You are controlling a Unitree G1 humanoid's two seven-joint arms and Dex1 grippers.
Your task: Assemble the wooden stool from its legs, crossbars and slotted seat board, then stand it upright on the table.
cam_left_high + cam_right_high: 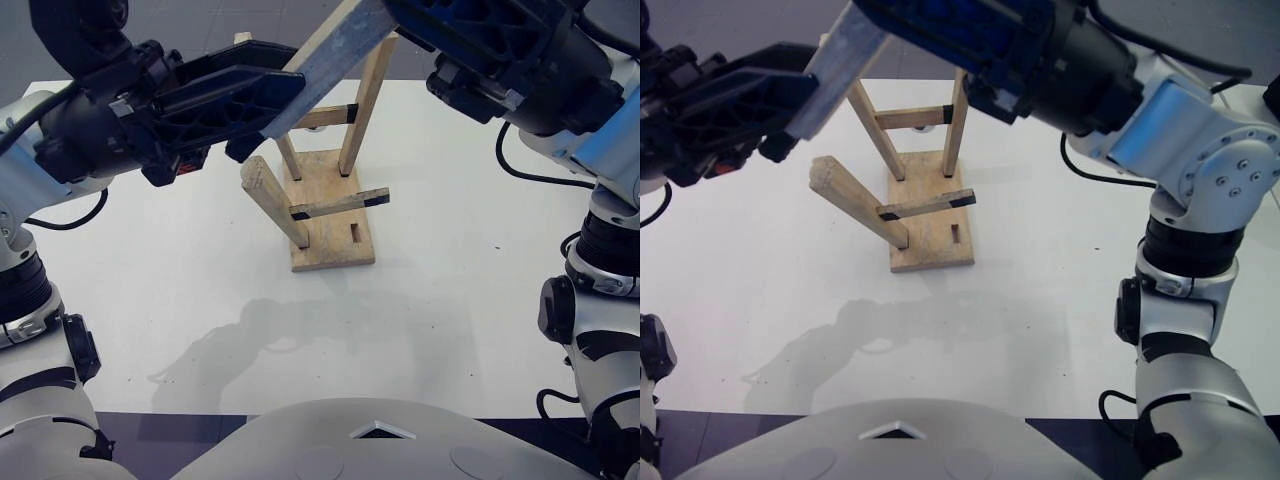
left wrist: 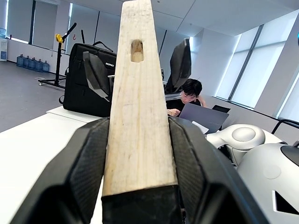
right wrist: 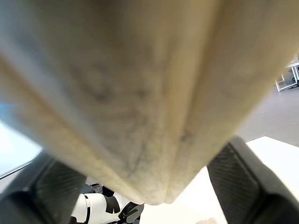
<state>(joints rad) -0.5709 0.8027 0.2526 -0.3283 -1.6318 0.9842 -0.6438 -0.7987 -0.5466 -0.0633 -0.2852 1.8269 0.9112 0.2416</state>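
The slotted seat board [image 1: 335, 250] lies flat on the white table [image 1: 450, 310]. Two rear legs [image 1: 365, 100] stand in it, joined by a crossbar [image 1: 325, 117]. A front leg [image 1: 275, 200] leans out at the near left, and its crossbar [image 1: 340, 205] ends over an empty slot [image 1: 356, 233]. A loose leg [image 1: 330, 60] hangs slanted above the board, held at its lower end. My left gripper [image 1: 262, 115] is shut on its lower end; its fingers [image 2: 88, 168] clamp the wood [image 2: 138, 116]. My right gripper [image 1: 400, 20] is closing on the upper end [image 3: 131, 93].
A black cable [image 1: 60, 222] lies at the table's left edge and another [image 1: 530, 178] at the right. Bare table spreads in front of the board down to the near edge [image 1: 300, 412].
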